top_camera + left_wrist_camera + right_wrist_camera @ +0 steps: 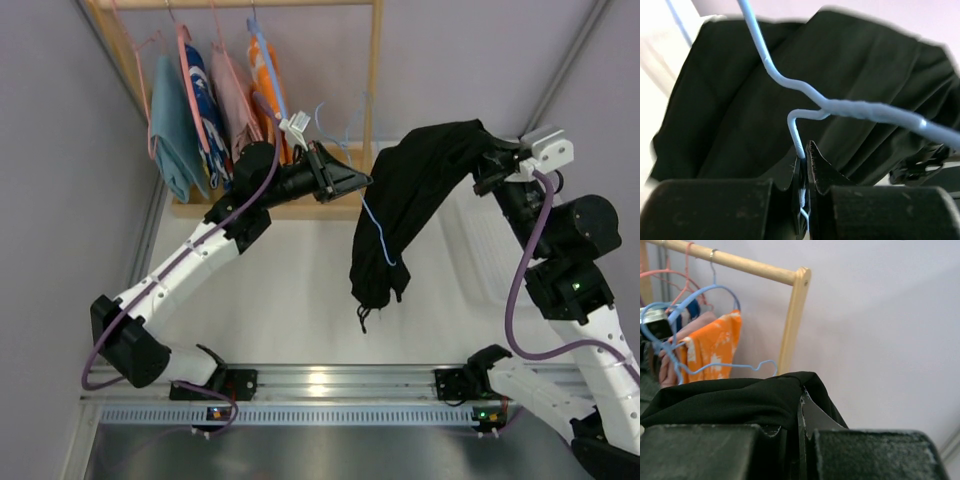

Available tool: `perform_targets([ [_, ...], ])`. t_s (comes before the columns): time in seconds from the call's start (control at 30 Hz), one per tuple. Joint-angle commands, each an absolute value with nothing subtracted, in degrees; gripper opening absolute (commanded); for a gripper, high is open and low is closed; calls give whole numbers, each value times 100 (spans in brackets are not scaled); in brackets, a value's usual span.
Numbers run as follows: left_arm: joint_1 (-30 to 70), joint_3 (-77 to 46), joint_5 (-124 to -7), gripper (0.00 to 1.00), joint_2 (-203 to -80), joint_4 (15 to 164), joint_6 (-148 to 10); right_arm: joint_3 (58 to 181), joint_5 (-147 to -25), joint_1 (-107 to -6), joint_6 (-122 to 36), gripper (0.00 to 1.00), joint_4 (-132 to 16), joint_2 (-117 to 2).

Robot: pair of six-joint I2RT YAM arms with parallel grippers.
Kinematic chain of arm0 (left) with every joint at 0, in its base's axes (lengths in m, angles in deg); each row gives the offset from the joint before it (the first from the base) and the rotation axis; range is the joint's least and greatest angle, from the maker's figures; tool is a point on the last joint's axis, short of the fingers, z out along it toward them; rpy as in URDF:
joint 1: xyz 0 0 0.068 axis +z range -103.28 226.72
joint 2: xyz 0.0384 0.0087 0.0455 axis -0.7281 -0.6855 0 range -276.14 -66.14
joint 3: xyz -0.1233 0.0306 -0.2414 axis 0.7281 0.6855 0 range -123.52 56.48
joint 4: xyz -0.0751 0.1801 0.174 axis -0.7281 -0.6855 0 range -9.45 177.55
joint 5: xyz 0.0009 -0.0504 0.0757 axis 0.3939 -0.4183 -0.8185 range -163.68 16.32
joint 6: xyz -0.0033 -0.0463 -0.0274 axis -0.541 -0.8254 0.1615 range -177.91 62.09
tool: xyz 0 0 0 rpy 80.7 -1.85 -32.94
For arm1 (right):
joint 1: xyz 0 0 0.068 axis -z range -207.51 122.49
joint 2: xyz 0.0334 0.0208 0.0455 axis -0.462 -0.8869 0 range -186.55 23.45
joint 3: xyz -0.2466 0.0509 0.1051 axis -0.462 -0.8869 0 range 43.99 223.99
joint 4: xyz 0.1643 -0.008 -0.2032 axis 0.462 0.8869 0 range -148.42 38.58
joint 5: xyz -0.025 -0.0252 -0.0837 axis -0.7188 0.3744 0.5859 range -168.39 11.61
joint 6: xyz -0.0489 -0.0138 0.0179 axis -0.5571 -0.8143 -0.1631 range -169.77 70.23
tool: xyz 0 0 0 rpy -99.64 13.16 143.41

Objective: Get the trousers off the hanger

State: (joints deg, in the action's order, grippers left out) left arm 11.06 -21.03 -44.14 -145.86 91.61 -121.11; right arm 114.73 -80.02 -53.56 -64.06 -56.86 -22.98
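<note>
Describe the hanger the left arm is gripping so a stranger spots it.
Near the wooden rack's right post, black trousers hang in mid-air. The hanger is the pale blue wire crossing them, pinched in the left end effector; the only one off the rail.

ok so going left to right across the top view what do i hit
teal garment, pink garment, orange trousers, left gripper pinching the blue hanger, black trousers, right gripper clamping them
</note>
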Motion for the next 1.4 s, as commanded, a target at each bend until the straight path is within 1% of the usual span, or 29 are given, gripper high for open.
perform_targets([
  [0.0,1130,-1832,-4195,0,-14252,9502,-11882,11957,-7399,-5283,-6647,0,-6835,-2374],
  [0.3,1130,-1156,-4116,0,-13979,9502,-11662,12581,-7031,-5274,-7174,0,-7511,-2770],
  [0.57,1130,-759,-4081,0,-13918,9485,-11697,13082,-6925,-5265,-7570,0,-7775,-2990],
  [0.73,1130,-548,-4063,0,-13795,9493,-11671,13065,-6662,-5230,-8009,0,-8065,-2981],
  [1.07,1122,-329,-3870,0,-13619,9485,-11574,12557,-5906,-4914,-9301,0,-8478,-2867],
  [1.17,1122,-355,-3800,0,-13601,9493,-11539,12206,-5887,-4493,-9398,0,-8619,-2840],
  [1.2,1122,-364,-3791,0,-13601,9493,-11530,12126,-5966,-4144,-9355,0,-8637,-2849],
  [1.27,1113,-451,-3738,0,-13601,9493,-11425,12020,-6115,-3729,-8943,0,-8585,-2876],
  [1.3,1121,-486,-3712,0,-13610,9493,-11364,12028,-6368,-3240,-8715,0,-8384,-2902],
  [1.37,1121,-644,-3694,0,-13610,9493,-11153,12037,-6651,-2754,-8099,0,-8312,-2998],
])
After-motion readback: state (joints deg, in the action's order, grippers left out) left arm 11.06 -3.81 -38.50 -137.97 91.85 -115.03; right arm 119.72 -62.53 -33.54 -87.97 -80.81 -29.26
